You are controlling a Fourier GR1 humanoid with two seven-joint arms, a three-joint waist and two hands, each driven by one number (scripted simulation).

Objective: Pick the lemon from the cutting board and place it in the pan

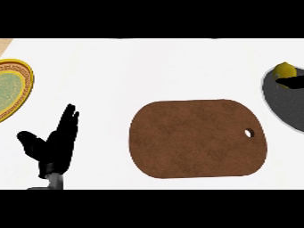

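Lemon [284,70] lay in the pan [292,111] at the counter's right edge, in the pan's far-left part, not on the cutting board [194,138] mid-counter. Right hand [299,83], the nearer one, showed only as a black bit just on the lemon's near side; holding or let go, couldn't tell. Left hand [59,142] rested open, fingers straight up, by the near-left corner, well apart.

The black left hand [55,142] rests open at lower left, fingers straight up, thumb spread wide. Of the black right hand [297,82] only small parts show at the right edge.
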